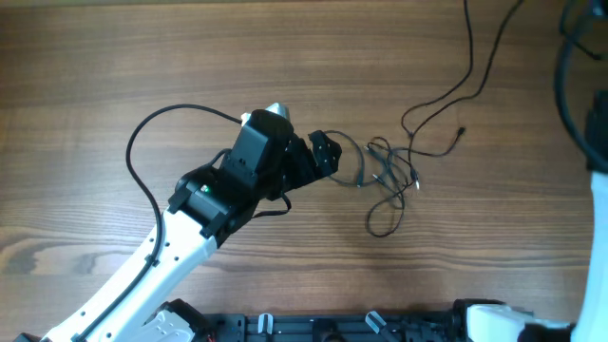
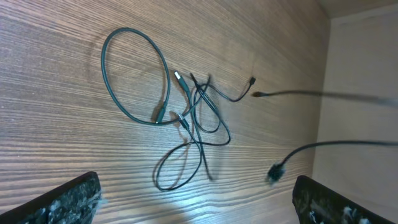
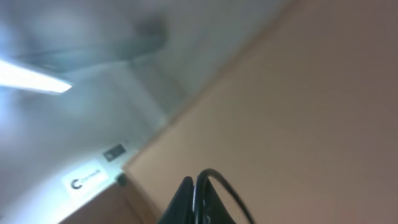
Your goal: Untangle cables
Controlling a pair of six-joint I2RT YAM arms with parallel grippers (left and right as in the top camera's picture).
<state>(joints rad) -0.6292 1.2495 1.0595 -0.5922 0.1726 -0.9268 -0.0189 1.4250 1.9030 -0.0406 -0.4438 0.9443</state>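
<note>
The left end effector (image 1: 326,155) sits at frame centre in the overhead view, above the worktop (image 1: 95,76), with its fingers spread wide and clamped on nothing. In the left wrist view only the two fingertips (image 2: 68,199) appear, cut off at the lower left and lower right corners. The cables (image 1: 385,176) lie on the worktop just right of this end effector, loosely tangled and apart from it. The left wrist view resolves them as a grey-green cord (image 2: 160,115) forming an open loop at upper centre, and a thin black cord (image 2: 198,140) crossing itself several times below and to the right. The exact crossings at the knot are too fine to make out. A long black lead (image 1: 471,57) runs off the top edge at upper right, and its plug ends are blurred in the left wrist view. The right arm (image 1: 598,218) is cut off at the right edge, with its tip outside the overhead frame. The right wrist view shows the right end effector (image 3: 196,202) at the bottom edge, fingers together, beside a black wire loop (image 3: 227,190). That view is out of focus. A white label (image 3: 87,177) at lower left bears a C-shaped mark, and its writing is unreadable. A light strip (image 3: 31,78) glows at the left.
</note>
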